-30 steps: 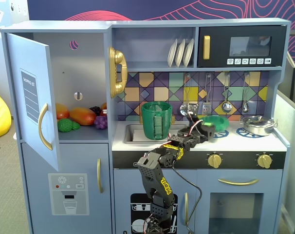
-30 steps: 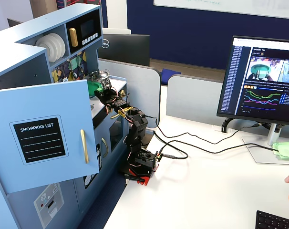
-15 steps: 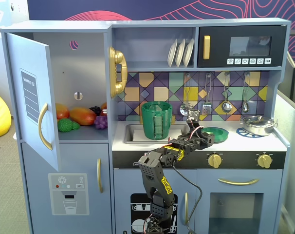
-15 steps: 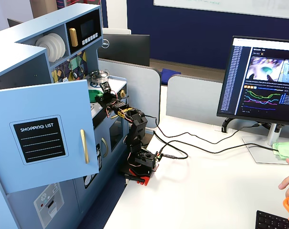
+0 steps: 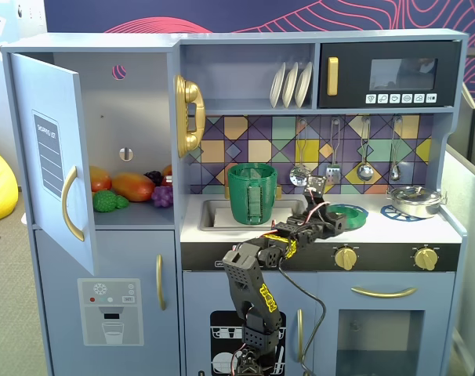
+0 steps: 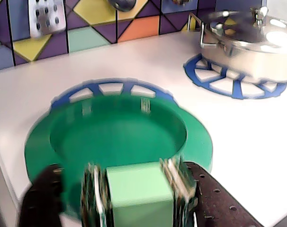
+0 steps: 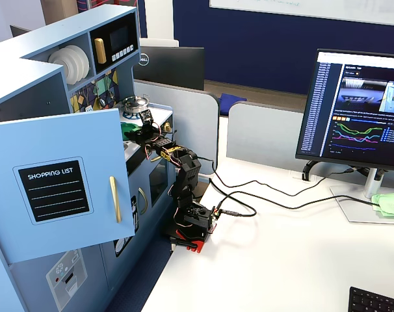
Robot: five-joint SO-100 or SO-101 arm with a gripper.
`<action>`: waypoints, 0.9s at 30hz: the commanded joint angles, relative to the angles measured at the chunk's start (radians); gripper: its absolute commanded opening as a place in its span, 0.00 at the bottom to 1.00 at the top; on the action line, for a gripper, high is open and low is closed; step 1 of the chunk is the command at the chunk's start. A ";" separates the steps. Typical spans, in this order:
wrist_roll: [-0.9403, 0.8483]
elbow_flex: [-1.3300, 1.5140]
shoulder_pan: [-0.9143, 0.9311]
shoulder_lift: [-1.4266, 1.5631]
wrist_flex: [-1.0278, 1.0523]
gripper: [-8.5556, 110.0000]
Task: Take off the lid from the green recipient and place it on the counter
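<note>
Closest to the wrist camera, the gripper (image 6: 139, 198) is closed on the pale green block knob of the lid (image 6: 117, 137), its two jaws pressed against either side of the knob; the dark-green disc lies flat on the counter (image 6: 238, 137), covering most of a blue printed burner ring (image 6: 112, 89) whose far arc shows past its rim. Further back to the right a small steel pan (image 6: 250, 40) sits on the second burner ring (image 6: 228, 80), and behind both runs a backsplash of coloured geometric tiles. In a fixed view from the front, the lid (image 5: 349, 214) lies right of the sink recess, while the green recipient (image 5: 252, 193) stands upright and open-topped in the sink area, well apart from the lid, its lighter strap handle facing forward. The counter (image 5: 449, 229) is a pale, smooth worktop on a light-blue toy kitchen; the black arm (image 5: 257, 282) rises from below its front edge. In another fixed view the arm's base (image 7: 194, 224) stands on a white desk (image 7: 281, 260) with cables trailing across it, grey partitions behind, and a monitor (image 7: 359, 110) showing graphs. The open cupboard door (image 7: 57, 188) carries a black panel reading "SHOPPING LIST". A second dark monitor (image 7: 171, 65) further back bears a small logo too small to read for certain.
</note>
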 commanded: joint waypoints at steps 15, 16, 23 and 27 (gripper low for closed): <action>0.017 0.061 -0.331 0.877 1.393 0.22; 0.035 0.112 -0.351 0.900 1.419 0.21; 0.063 0.563 -0.491 1.048 1.301 0.12; 0.109 0.790 -0.529 1.131 1.261 0.07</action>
